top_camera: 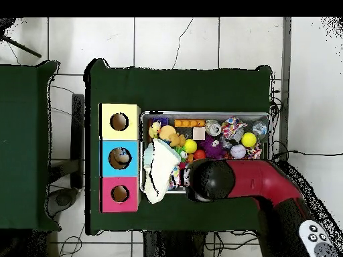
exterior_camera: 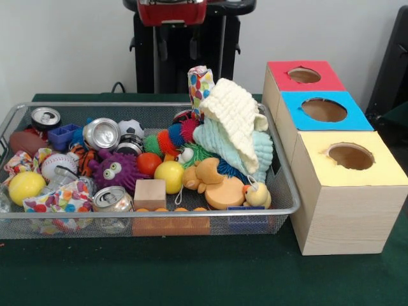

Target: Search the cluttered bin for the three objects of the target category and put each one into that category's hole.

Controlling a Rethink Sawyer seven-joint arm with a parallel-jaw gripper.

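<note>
A wire mesh bin (exterior_camera: 159, 213) holds a jumble of toys, and nothing marks the target category. Three drink cans (exterior_camera: 102, 132) (exterior_camera: 46, 116) (exterior_camera: 112, 199) lie at its left. Two yellow balls (exterior_camera: 169, 176) (exterior_camera: 25, 186), a baseball (exterior_camera: 57, 164) and a small soccer ball (exterior_camera: 131, 128) are mixed in. A cream washcloth (exterior_camera: 236, 121) is heaped on a mint cloth (exterior_camera: 217, 143) at the right end. A red part of the arm (exterior_camera: 172, 9) and the open gripper's dark fingers show at the top. In the overhead view the arm's end (top_camera: 211, 179) hangs over the bin's edge (top_camera: 204, 114) and hides the gripper.
Three wooden boxes with round holes stand beside the bin: red (exterior_camera: 280, 70), blue (exterior_camera: 293, 105) and yellow (exterior_camera: 312, 159). Something shows inside the blue box's hole (top_camera: 120, 158). A purple spiky toy (exterior_camera: 118, 169), a wooden block (exterior_camera: 150, 193) and a rubber duck (exterior_camera: 258, 194) also lie in the bin.
</note>
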